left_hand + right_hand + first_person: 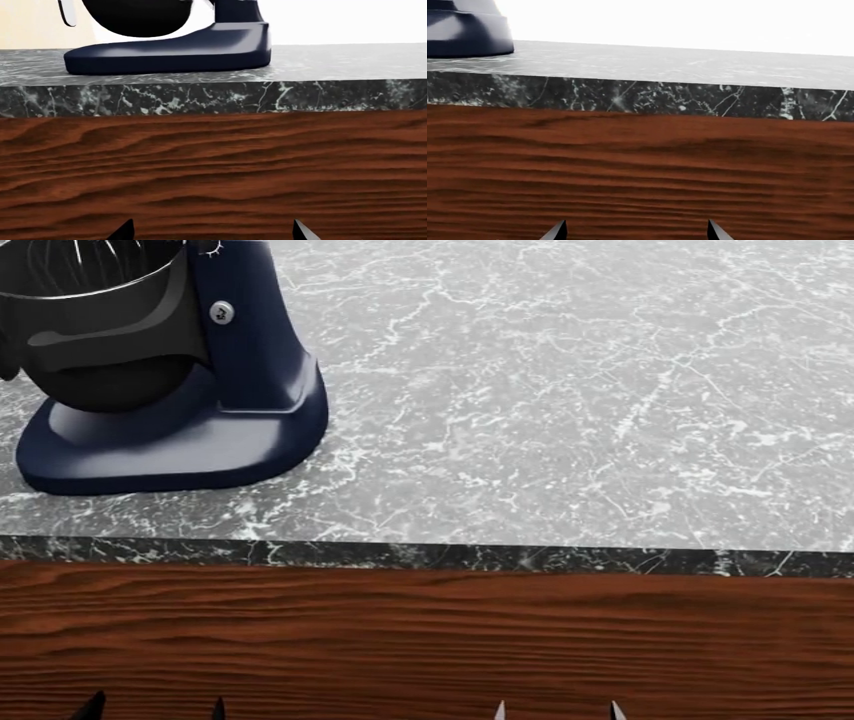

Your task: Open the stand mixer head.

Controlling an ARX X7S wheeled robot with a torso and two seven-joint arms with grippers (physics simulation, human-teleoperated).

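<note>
1. Grey marble counter (561, 390) fills most of the head view, above a dark wood cabinet front (427, 640).
2. Left gripper (154, 710) shows only two dark fingertips, apart and holding nothing, at the bottom left edge.
3. Right gripper (557, 710) shows two pale tips, likewise apart, at the bottom centre-right.
4. Navy mixer base (174, 455) and column (247, 330) stand on the counter at upper left, carrying a black bowl (100, 325).
5. Stand mixer head is cut off above the frame; only whisk wires (94, 255) show inside the bowl.

Navy mixer base (174, 455), veined grey-marble counter (561, 390)
</note>
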